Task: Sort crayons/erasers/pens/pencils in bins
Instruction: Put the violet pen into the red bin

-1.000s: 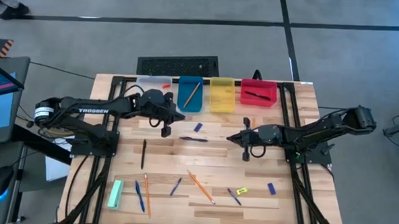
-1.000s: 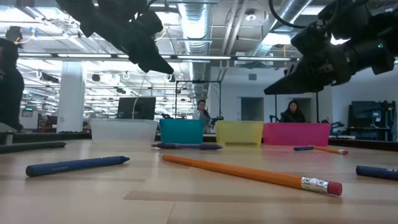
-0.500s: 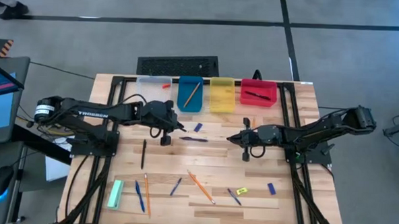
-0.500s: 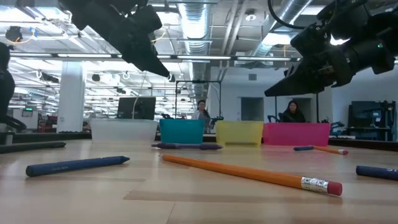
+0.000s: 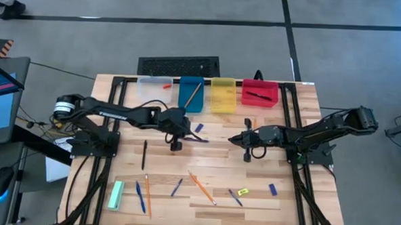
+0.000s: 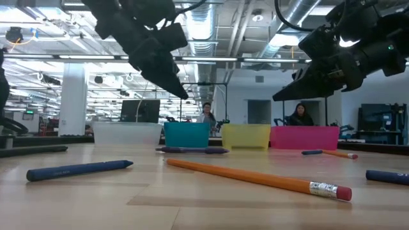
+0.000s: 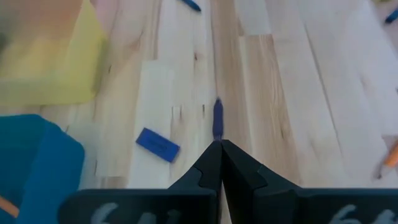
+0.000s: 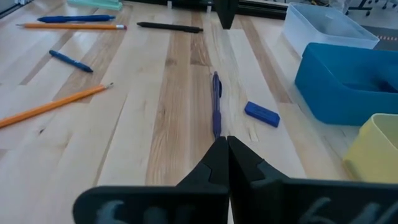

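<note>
Grippers: left gripper [image 5: 184, 126] and right gripper [image 5: 234, 139] both fully closed, empty | target: thin dark blue pen [image 5: 195, 139] lies on wooden desk [image 5: 302, 110] between them, near blue plastic bin [image 5: 191, 95] | reason: left tip apparently lining up over pen.

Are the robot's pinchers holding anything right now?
No. The left gripper and the right gripper are both shut with nothing between their fingers. The blue pen lies on the table between them.

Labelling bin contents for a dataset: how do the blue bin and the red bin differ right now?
The blue bin holds an orange pencil lying slanted; the red bin holds a dark pen. The blue bin is second from the left in the row, the red bin last on the right. Both are equal-sized tubs at the table's far edge.
</note>
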Robot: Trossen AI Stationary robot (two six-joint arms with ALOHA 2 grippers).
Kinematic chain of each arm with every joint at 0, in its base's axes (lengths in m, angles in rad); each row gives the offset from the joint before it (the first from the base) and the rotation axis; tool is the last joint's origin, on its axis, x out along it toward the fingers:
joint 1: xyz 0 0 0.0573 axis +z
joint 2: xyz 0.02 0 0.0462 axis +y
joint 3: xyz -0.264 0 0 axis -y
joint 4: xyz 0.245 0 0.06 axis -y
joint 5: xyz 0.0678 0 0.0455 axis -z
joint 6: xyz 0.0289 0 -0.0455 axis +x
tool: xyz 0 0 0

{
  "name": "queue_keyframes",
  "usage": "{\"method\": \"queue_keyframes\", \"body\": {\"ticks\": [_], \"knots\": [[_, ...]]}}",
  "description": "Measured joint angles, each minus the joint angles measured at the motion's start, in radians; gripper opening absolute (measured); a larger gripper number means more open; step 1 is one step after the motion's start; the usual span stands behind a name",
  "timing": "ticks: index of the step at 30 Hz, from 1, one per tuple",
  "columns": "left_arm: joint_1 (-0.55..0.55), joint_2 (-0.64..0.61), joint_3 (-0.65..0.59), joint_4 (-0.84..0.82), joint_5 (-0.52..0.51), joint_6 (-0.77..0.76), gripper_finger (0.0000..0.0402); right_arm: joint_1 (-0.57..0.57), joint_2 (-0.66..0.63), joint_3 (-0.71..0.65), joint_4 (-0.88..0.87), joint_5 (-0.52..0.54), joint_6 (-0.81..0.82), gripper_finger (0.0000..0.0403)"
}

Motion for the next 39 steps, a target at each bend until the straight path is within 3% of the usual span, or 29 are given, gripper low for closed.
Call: {"method": "queue_keyframes", "body": {"ticks": [5, 13, 18, 27, 39], "knots": [[-0.015, 0.024, 0.088, -0.163, -0.008, -0.044, 0.0, 0.0, 0.0, 0.0, -0.006, 0.0, -0.004, 0.001], [-0.121, 0.024, 0.131, -0.345, -0.09, -0.206, 0.0001, 0.0, 0.005, 0.0, -0.024, 0.0, -0.002, 0.001], [-0.168, 0.024, 0.131, -0.402, -0.155, -0.285, 0.0028, 0.0, 0.004, 0.0, -0.026, 0.0, 0.0, 0.001], [-0.181, 0.024, 0.085, -0.373, -0.155, -0.31, 0.0107, 0.001, 0.003, 0.0, -0.059, 0.0, 0.009, 0.001], [-0.182, 0.024, -0.059, -0.154, -0.15, -0.225, 0.0113, 0.001, 0.003, 0.0, -0.059, 0.0, 0.018, 0.001]]}}
